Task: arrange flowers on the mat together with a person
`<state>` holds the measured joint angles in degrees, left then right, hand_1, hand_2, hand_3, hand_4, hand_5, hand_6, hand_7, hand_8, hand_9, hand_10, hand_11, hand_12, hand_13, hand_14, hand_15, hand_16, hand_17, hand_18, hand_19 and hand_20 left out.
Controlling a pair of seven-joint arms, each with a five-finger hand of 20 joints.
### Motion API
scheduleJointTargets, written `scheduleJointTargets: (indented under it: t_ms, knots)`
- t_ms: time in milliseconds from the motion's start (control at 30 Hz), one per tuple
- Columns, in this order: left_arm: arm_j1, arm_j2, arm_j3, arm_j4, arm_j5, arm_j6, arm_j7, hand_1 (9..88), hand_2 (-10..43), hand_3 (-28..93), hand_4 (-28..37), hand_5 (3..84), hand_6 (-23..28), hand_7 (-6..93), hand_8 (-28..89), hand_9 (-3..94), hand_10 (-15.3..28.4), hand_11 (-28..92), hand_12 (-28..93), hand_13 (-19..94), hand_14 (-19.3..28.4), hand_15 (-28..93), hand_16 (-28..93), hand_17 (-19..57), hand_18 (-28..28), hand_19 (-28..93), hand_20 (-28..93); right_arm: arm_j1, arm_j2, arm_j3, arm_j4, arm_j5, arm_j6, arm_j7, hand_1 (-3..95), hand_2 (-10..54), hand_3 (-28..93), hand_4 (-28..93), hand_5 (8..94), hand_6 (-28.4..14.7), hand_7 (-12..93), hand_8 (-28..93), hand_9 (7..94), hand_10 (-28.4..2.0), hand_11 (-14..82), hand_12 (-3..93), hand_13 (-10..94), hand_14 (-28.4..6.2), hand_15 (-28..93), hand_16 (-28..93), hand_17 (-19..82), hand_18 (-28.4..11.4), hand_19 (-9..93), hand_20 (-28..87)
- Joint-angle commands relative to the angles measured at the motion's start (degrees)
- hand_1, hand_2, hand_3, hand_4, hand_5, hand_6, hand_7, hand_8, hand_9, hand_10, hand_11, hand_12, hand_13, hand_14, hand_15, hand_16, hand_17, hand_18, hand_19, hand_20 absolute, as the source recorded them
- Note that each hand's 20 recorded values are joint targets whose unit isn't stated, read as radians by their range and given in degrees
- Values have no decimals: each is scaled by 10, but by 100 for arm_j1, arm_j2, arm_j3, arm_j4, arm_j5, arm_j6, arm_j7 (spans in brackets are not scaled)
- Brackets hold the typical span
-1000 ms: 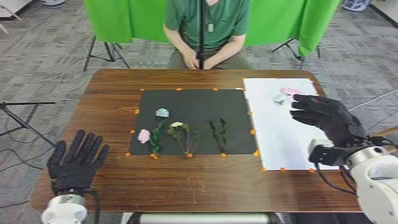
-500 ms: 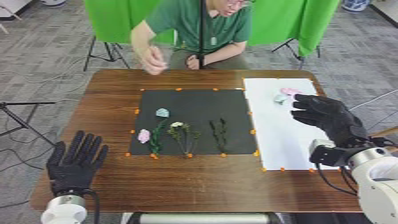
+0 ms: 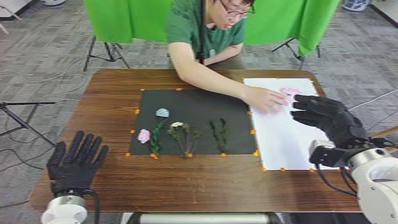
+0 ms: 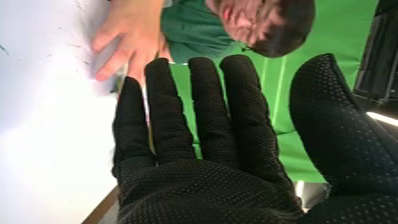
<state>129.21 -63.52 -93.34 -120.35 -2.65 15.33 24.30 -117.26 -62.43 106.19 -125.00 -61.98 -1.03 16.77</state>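
Left of the black mat (image 3: 204, 107) is the left hand (image 3: 73, 167), fingers spread. Right of the mat's far edge come a person's hand (image 3: 265, 98) and the pink flower (image 3: 290, 92), its axis unclear; then the right hand (image 3: 329, 116), straight-fingered, thumb wide, the nearer one, that flower just ahead, slightly left.

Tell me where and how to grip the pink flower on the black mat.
Best pinch the pink flower by its sides at mid-length, probably from above: it looks longer than wide, and a green stem lies close on its right.
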Motion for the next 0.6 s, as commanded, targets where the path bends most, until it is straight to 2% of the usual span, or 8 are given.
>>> scheduleJointTargets:
  t_ms: [33,167,233,367,500,600]
  knots:
    - [118,-84,20,30,-38,83,-110,252,135,758,-283,422,78,156,-119,370,138,221,45,280,140,267,-88,-72,158,403,93,-108,-57,49,-67,-80,59,39,341,34,768,-283,511,-7,200,-141,518,-113,92,134,427,-152,131,208,107,-190,407,125]
    - [117,-63,30,33,-49,77,-103,252,135,759,-283,422,78,156,-119,371,139,222,45,280,140,267,-89,-72,158,404,93,-110,-83,58,-72,-114,1,84,343,35,767,-283,511,-7,200,-142,519,-113,92,133,427,-152,132,208,107,-190,408,125]
    - [89,-75,25,51,-24,80,-151,252,135,759,-283,422,78,156,-119,371,139,222,45,280,141,268,-89,-72,157,404,93,-127,-90,69,-80,-129,-3,84,344,35,767,-283,511,-7,201,-142,519,-113,93,133,428,-152,132,208,107,-190,408,125]
    - [108,-46,31,59,-78,75,-120,252,135,759,-283,423,78,156,-119,372,139,222,46,280,141,268,-89,-73,158,405,93,-112,-87,49,-69,-134,-22,122,344,34,769,-283,511,-8,200,-142,520,-113,93,133,429,-152,132,208,108,-190,409,125]
    - [94,-40,61,74,-58,99,-149,251,135,760,-283,423,78,157,-119,371,137,221,45,280,141,268,-89,-73,159,406,94,-101,-77,39,-70,-177,-38,128,346,33,770,-283,511,-7,201,-142,520,-113,94,133,429,-152,132,209,107,-190,410,125]
    - [91,-95,54,74,-13,89,-200,253,135,758,-283,422,78,157,-119,372,137,221,45,280,141,268,-89,-73,159,407,94,-90,-83,34,-66,-167,-71,150,346,32,771,-283,511,-7,201,-142,519,-112,94,133,429,-152,132,209,108,-190,410,125]
